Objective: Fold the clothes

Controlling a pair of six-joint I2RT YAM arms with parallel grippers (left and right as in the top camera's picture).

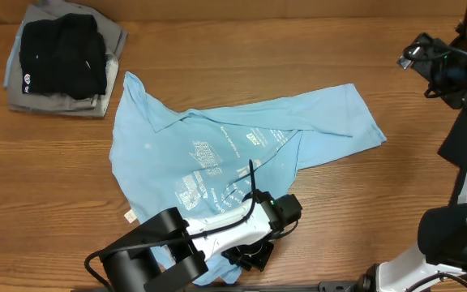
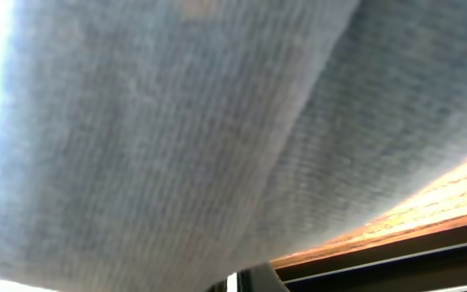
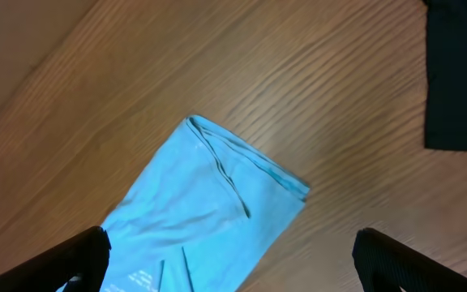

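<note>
The light blue T-shirt (image 1: pixel 217 138) lies spread and creased in the middle of the table, small white logos up, one sleeve reaching right. My left gripper (image 1: pixel 255 253) is low at the shirt's near hem. Blue-grey cloth (image 2: pixel 177 130) fills the left wrist view right up to the camera, and the gripper looks shut on it; the fingers barely show. My right gripper (image 3: pixel 233 261) is open and empty, held high at the far right (image 1: pixel 413 55). The right wrist view looks down on the shirt's sleeve end (image 3: pixel 217 211).
A stack of folded black and grey garments (image 1: pixel 62 58) sits at the back left corner. A dark garment (image 3: pixel 458 73) lies at the right, beside the right arm (image 1: pixel 451 144). The table's front edge (image 2: pixel 428 243) is close behind the left gripper.
</note>
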